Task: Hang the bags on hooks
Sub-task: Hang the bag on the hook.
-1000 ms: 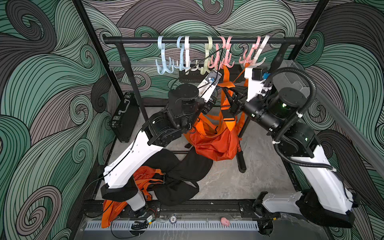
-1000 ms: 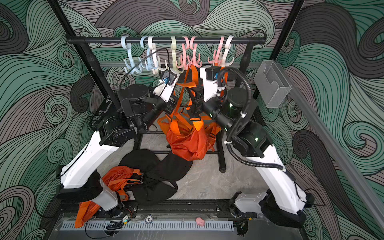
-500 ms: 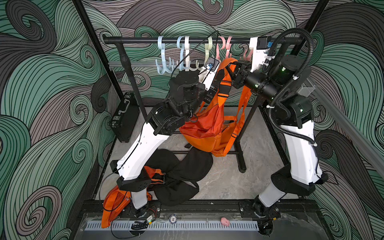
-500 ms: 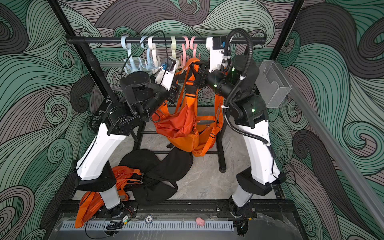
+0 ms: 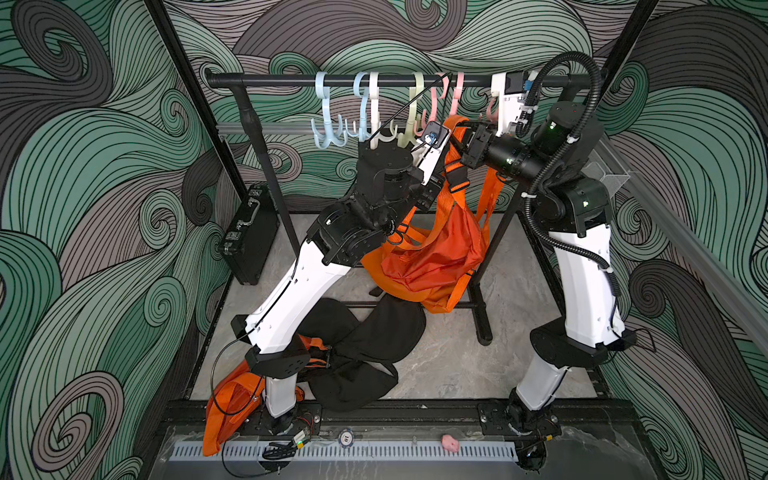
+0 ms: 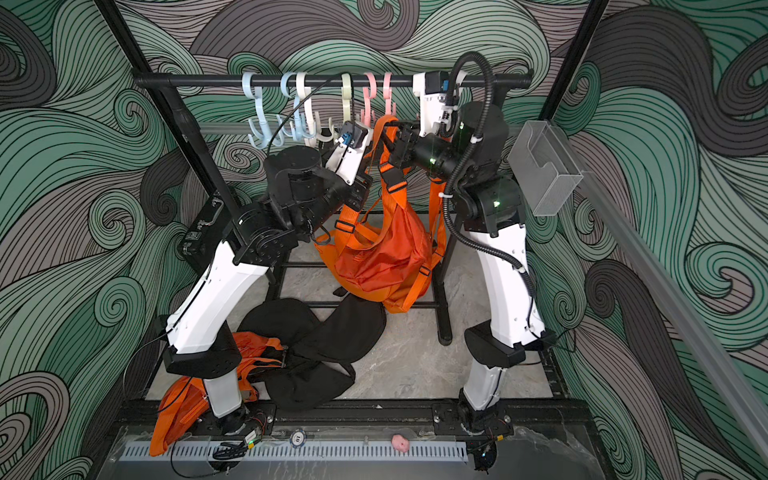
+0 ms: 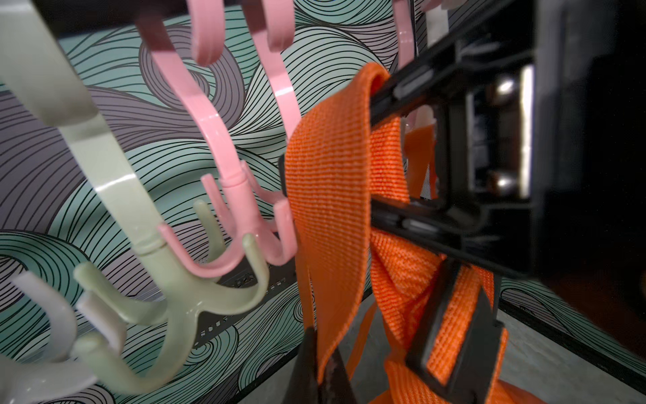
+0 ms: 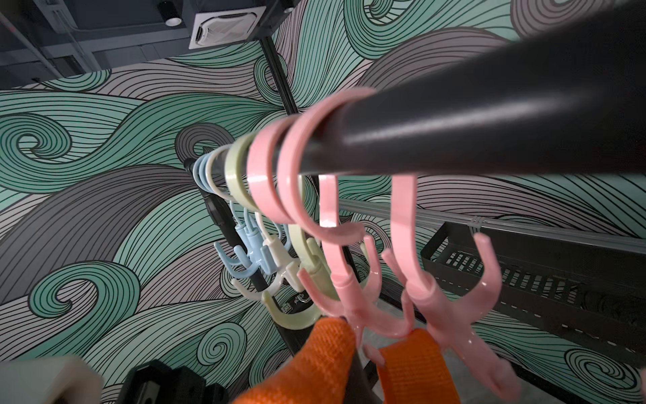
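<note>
Orange bag [image 5: 432, 257] hangs below the left gripper [image 7: 327, 367] and right gripper [image 7: 379, 150], both clamped on its strap [image 7: 328, 175] beside a pink hook [image 7: 232, 182], which could swing away, letting the loop miss.

Both top views are looking down from high at 6 o'clock toward the rail [image 5: 282, 80] at 12 o'clock, sharing the whole cell. Both wrist views are sitting close on the pink hooks [image 7: 227, 175] and orange strap [image 7: 328, 196], the right one facing upward.

Even soft light, blurred wrist foregrounds
</note>
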`<control>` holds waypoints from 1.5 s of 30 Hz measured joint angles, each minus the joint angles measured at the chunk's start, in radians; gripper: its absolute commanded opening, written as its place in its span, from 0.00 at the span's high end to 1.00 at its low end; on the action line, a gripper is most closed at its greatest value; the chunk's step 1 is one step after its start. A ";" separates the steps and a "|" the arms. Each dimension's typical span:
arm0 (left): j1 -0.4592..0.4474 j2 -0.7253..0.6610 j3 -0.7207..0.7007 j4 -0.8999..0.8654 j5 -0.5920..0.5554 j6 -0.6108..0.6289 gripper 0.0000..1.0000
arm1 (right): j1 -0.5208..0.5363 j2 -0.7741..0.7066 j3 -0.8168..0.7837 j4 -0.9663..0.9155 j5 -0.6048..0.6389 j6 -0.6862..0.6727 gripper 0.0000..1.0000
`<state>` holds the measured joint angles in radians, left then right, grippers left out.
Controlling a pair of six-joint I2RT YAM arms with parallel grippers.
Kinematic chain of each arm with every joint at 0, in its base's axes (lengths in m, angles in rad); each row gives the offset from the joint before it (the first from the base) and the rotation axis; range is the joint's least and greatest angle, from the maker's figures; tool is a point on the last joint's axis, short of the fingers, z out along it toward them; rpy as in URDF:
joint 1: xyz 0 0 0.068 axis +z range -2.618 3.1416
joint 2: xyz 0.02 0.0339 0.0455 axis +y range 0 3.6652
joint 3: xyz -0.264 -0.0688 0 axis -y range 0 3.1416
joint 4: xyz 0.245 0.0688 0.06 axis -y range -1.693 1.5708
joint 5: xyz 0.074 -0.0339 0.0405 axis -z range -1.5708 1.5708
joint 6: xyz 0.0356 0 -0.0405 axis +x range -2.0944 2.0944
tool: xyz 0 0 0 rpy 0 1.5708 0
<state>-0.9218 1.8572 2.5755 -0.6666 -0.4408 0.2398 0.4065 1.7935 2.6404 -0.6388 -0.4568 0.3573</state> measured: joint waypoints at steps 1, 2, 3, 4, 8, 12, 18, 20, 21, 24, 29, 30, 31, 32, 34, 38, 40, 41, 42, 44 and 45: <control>0.005 0.005 0.015 -0.002 0.000 -0.003 1.00 | 0.000 0.000 0.003 0.001 0.000 0.000 1.00; 0.011 0.013 0.035 -0.003 0.000 -0.005 1.00 | 0.000 0.000 0.007 0.002 0.000 0.000 1.00; 0.019 0.021 0.060 -0.003 0.000 -0.009 1.00 | 0.000 0.000 0.011 0.002 0.001 0.000 1.00; 0.029 0.027 0.083 -0.003 0.000 -0.014 1.00 | 0.000 0.000 0.013 0.002 0.002 0.000 1.00; 0.075 0.033 0.113 0.005 0.001 -0.042 1.00 | 0.001 0.000 0.017 -0.015 0.005 -0.009 1.00; 0.098 0.035 0.114 0.007 0.024 -0.073 1.00 | 0.006 0.001 0.017 -0.041 0.009 -0.026 1.00; 0.103 0.057 0.125 -0.020 0.060 -0.122 1.00 | 0.004 0.002 0.017 -0.066 0.021 -0.043 1.00; 0.104 0.066 0.126 -0.028 0.064 -0.130 1.00 | 0.004 0.005 0.017 -0.073 0.023 -0.045 1.00; 0.104 0.071 0.126 -0.033 0.066 -0.135 1.00 | 0.003 0.006 0.017 -0.077 0.023 -0.047 1.00; 0.104 0.083 0.126 -0.038 0.068 -0.143 1.00 | 0.000 0.015 0.017 -0.085 0.020 -0.047 1.00; 0.104 0.086 0.126 -0.061 0.068 -0.151 1.00 | -0.014 0.037 0.018 -0.093 -0.021 -0.039 1.00; 0.104 0.086 0.126 -0.061 0.068 -0.153 1.00 | -0.015 0.038 0.018 -0.102 -0.027 -0.038 1.00; 0.104 0.086 0.126 -0.062 0.068 -0.154 1.00 | -0.016 0.040 0.018 -0.108 -0.031 -0.035 1.00; 0.104 0.086 0.126 -0.063 0.068 -0.155 1.00 | -0.017 0.040 0.016 -0.111 -0.036 -0.035 1.00; 0.104 0.086 0.127 -0.063 0.069 -0.155 1.00 | -0.019 0.040 0.015 -0.120 -0.042 -0.034 1.00; 0.104 0.086 0.145 -0.064 0.081 -0.161 1.00 | -0.021 0.040 0.015 -0.122 -0.050 -0.031 1.00; 0.104 0.086 0.156 -0.066 0.091 -0.169 1.00 | -0.021 0.040 0.014 -0.122 -0.060 -0.027 1.00; 0.104 0.086 0.158 -0.068 0.095 -0.174 1.00 | -0.021 0.040 0.012 -0.121 -0.066 -0.024 1.00; 0.104 0.086 0.158 -0.072 0.100 -0.181 1.00 | -0.021 0.040 0.007 -0.121 -0.072 -0.021 1.00; 0.104 0.086 0.156 -0.084 0.113 -0.194 1.00 | -0.022 0.040 -0.009 -0.121 -0.083 -0.013 1.00; 0.104 0.087 0.156 -0.089 0.117 -0.201 1.00 | -0.022 0.040 -0.019 -0.121 -0.089 -0.008 1.00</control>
<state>-0.8181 1.9446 2.7316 -0.7559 -0.3237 0.0387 0.3847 1.8332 2.6213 -0.7593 -0.5453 0.3489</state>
